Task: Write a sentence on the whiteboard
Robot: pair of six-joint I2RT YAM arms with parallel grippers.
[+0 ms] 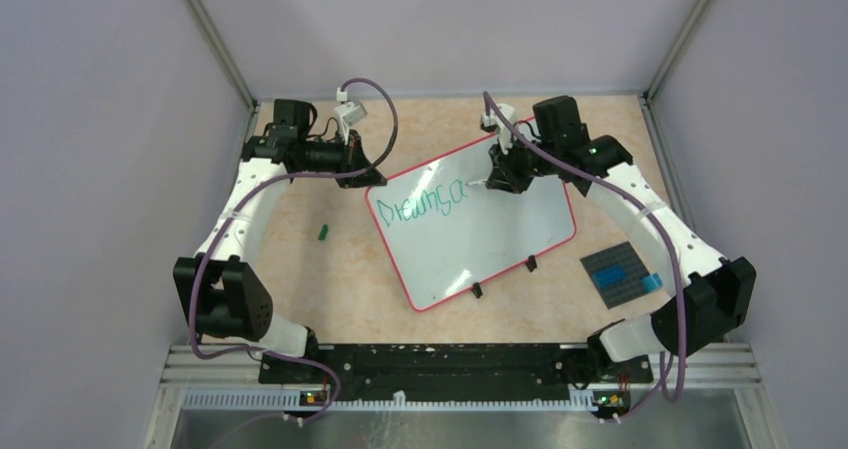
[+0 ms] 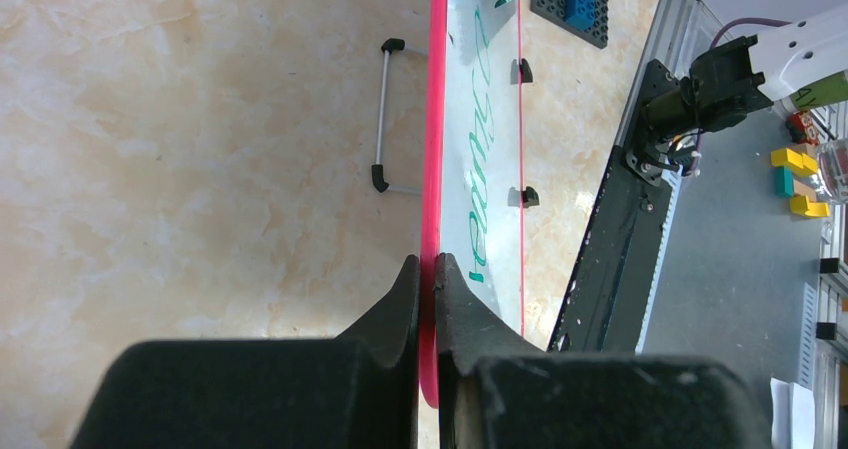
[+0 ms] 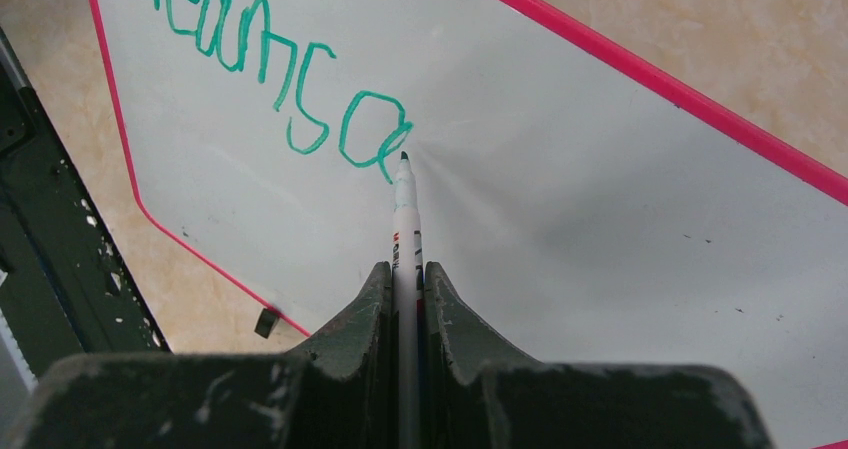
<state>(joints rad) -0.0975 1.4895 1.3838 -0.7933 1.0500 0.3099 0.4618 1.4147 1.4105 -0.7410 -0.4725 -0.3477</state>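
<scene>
Nearest the arm bases, well short of the right pincer (image 3: pixel 405 269), a dark grey studded plate (image 1: pixel 617 271) sits unused on the desk (image 1: pixel 330 289). Farther on lies the whiteboard (image 1: pixel 490 244), reaching between both pincers. The left pincer (image 2: pixel 428 266) is clamped on its red rim, probably to stop it sliding under the strokes. The right pincer grips a green marker (image 3: pixel 405 209), its tip just beyond the last green letter (image 3: pixel 375 139), placed to carry the sentence on
</scene>
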